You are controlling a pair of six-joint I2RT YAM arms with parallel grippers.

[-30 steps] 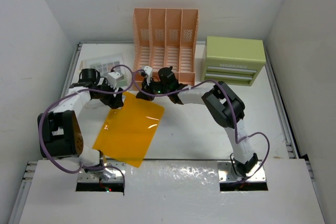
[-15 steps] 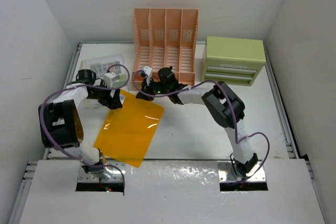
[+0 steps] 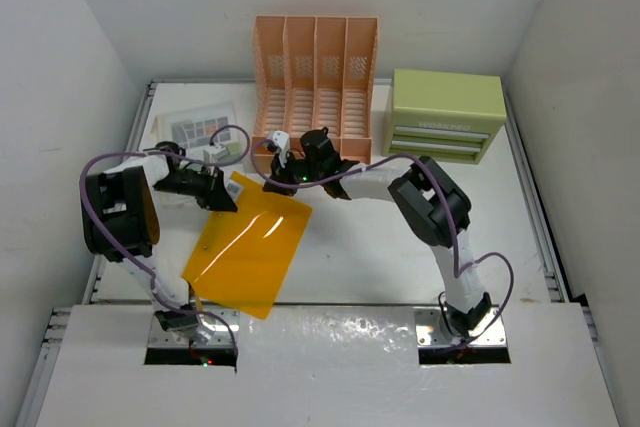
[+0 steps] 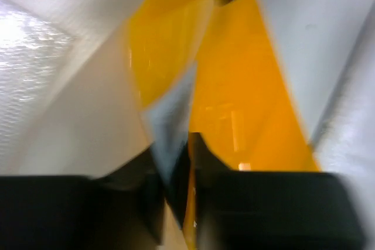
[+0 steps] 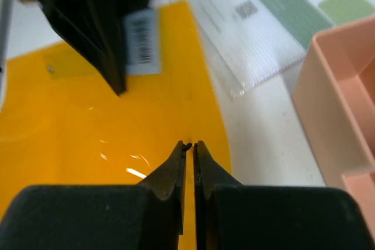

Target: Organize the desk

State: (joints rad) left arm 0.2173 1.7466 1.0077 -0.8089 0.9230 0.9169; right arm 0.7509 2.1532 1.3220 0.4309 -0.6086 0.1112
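The orange folder (image 3: 248, 252) lies on the desk (image 3: 370, 257), its far edge between both tools. The left tool (image 3: 228, 194) is pinched onto the corner. The right tool (image 5: 188, 144) is closed at that edge, its hold unclear. Raise both ends together and level, so nothing buckles. A second ago the left tool stood wider, back beside the printed sheet (image 3: 195, 127).

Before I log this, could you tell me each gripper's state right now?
Left gripper: closed on the orange folder at its labelled corner.
Right gripper: closed, pinching that folder's edge.
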